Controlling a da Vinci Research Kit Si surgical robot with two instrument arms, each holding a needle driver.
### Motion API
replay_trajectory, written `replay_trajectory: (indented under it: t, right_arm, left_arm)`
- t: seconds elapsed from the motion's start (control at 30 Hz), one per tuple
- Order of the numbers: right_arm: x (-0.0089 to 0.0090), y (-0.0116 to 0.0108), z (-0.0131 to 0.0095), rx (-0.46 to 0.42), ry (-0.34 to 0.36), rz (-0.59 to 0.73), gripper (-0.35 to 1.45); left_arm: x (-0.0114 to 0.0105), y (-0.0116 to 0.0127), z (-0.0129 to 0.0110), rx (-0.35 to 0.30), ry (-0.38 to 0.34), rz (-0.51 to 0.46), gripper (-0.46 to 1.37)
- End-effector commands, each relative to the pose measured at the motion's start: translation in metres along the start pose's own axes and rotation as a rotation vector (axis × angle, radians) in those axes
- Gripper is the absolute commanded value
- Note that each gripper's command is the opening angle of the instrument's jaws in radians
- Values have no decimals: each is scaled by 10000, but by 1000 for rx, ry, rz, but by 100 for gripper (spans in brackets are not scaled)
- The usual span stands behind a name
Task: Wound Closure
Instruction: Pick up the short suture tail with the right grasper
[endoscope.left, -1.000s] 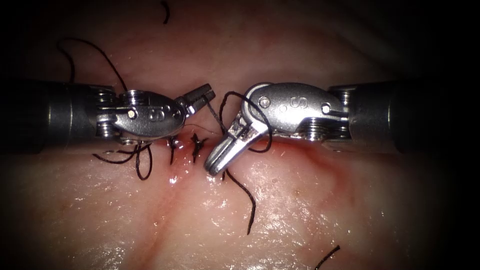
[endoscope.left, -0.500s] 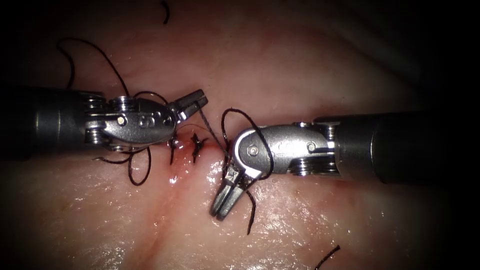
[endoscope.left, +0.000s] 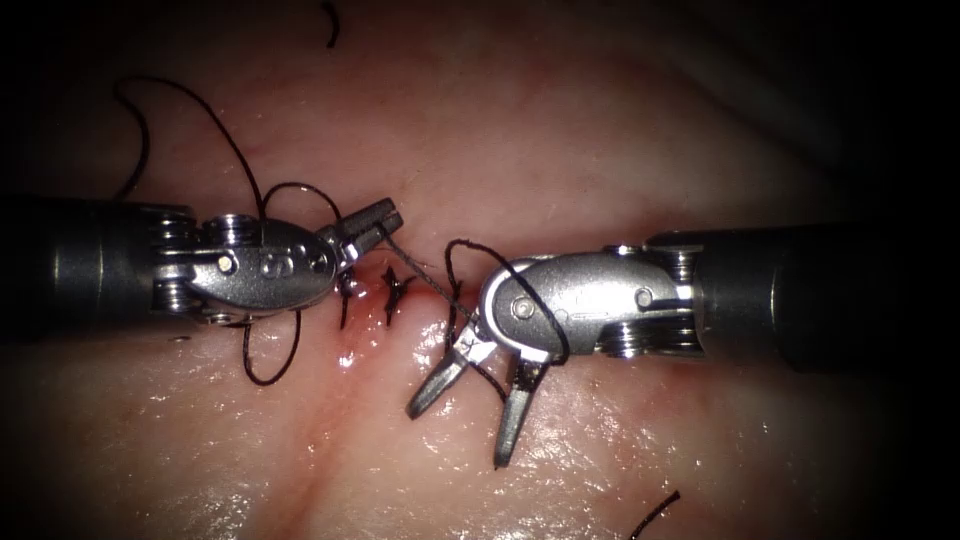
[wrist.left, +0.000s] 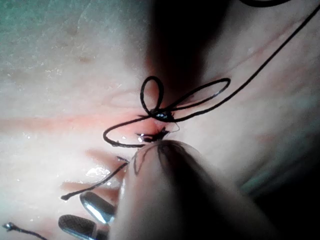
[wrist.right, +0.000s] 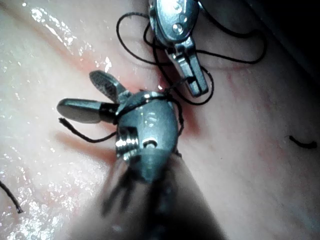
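Observation:
My left tool (endoscope.left: 372, 220) sits on the left of the cut (endoscope.left: 330, 420), its jaws shut on the black thread (endoscope.left: 420, 272). That thread runs tight down and right to my right tool, where a loop (endoscope.left: 500, 262) wraps its wrist. My right tool (endoscope.left: 462, 432) points down over the tissue (endoscope.left: 640, 440) just right of the cut, jaws open and holding nothing. A short thread tail (wrist.right: 80, 134) lies on the tissue by them. In the right wrist view the right tool (wrist.right: 86, 95) stands open and the left tool (wrist.right: 194, 80) is shut on thread.
Two dark stitches (endoscope.left: 397, 285) cross the cut amid red fluid (endoscope.left: 365, 300). Slack thread loops (endoscope.left: 275, 360) hang below the left tool and arc above it. In the left wrist view, loops gather at a knot (wrist.left: 160, 114). Cut thread ends (endoscope.left: 655, 512) lie on the tissue.
The right tool has dropped lower and its jaws have gone from shut to wide open. The left tool has drawn back to the left and slightly down with the thread in its jaws.

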Motion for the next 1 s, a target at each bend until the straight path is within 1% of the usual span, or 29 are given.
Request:
replay_trajectory:
  t: [0.03,0.3,0.4,0.47,0.53,0.57,0.63,0.67,0.7,0.73,0.8,0.87,1.0]
  right_arm:
    - [-2,-2,1,9,-14,-2,116]
    - [-20,-9,12,16,-49,-11,115]
    - [-24,-6,15,13,-52,-10,109]
    - [-25,-4,17,17,-77,-7,107]
    - [-26,-3,18,17,-83,-7,105]
    - [-26,-3,19,18,-87,-7,101]
    - [-26,-3,19,25,-88,-7,83]
    - [-26,-4,19,48,-92,-5,42]
    - [-27,-5,18,60,-101,-4,22]
    - [-27,-6,18,88,-128,-1,-6]
    - [-28,-8,19,120,-164,0,-35]
    - [-29,-9,19,143,-179,-4,-35]
    - [-31,-7,15,161,-176,-22,-35]
  left_arm:
    - [0,-1,1,-7,-2,-2,-35]
    - [2,-6,0,-7,-2,1,-35]
    - [2,-7,-2,-5,-3,2,-35]
    - [2,-8,-3,-4,-3,3,-35]
    - [2,-9,-3,-3,-3,3,-35]
    - [2,-9,-4,-3,-3,3,-35]
    - [2,-10,-4,-3,-4,3,-35]
    - [2,-10,-5,-2,-4,3,-35]
    - [2,-10,-5,-2,-4,3,-35]
    - [3,-11,-6,-1,-4,4,-35]
    - [3,-11,-7,-2,-7,4,-35]
    - [3,-11,-9,0,-7,5,-35]
    - [5,-16,-17,5,-14,8,-35]
